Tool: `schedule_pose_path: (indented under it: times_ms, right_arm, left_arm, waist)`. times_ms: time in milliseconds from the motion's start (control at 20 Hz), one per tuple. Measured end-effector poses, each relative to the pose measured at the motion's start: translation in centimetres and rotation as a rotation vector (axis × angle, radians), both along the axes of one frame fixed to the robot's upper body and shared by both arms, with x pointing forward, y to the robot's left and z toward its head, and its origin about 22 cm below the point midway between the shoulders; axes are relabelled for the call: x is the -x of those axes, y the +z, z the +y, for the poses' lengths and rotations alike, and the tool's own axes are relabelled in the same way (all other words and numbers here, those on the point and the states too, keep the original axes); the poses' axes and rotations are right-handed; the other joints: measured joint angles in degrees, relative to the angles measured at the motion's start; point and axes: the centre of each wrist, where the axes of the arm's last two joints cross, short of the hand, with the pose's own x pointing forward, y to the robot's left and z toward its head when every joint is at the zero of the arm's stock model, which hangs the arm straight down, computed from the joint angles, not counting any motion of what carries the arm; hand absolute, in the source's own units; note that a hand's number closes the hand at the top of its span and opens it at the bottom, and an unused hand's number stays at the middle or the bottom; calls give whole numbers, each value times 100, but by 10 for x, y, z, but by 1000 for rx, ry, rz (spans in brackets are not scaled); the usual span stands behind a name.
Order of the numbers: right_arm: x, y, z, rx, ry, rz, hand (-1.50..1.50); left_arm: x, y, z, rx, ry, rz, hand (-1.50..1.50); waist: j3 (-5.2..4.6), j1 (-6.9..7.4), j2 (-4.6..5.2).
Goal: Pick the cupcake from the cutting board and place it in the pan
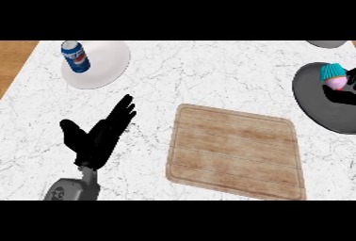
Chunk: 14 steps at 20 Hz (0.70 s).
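Note:
The cupcake [332,75], with a teal wrapper and pink frosting, is tilted over the far part of the dark grey pan [316,106] at the right edge. Only black fingers of my right hand [342,96] show there, curled beside and under the cupcake; the rest of the hand is cut off by the edge. The wooden cutting board [236,150] lies in the middle with nothing on it. My left hand [97,136] rests open at the lower left, fingers straight and pointing away, well apart from the board.
A white plate [104,66] at the back left carries a blue soda can [75,56]. Part of a grey dish [327,43] shows at the top right. Wooden floor [14,59] lies beyond the counter's left edge.

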Motion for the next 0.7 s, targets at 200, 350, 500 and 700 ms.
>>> schedule_pose_path:
  times_ms: [200,350,500,700]
  right_arm:
    - [5,-6,-11,-1,-17,160,-150]
    - [6,-9,-12,-37,1,200,-150]
    - [4,-10,-8,-118,46,154,-150]
    - [-1,-4,-7,-268,109,22,-150]
  left_arm:
    - [0,0,-5,0,-16,-4,0]
    - [2,2,-6,-5,-19,-12,0]
    - [1,2,-2,3,-11,-10,0]
    - [-1,4,-3,9,-10,-8,0]
  waist:
    - [6,92,35]
    - [17,125,42]
    - [26,104,42]
    - [36,35,35]
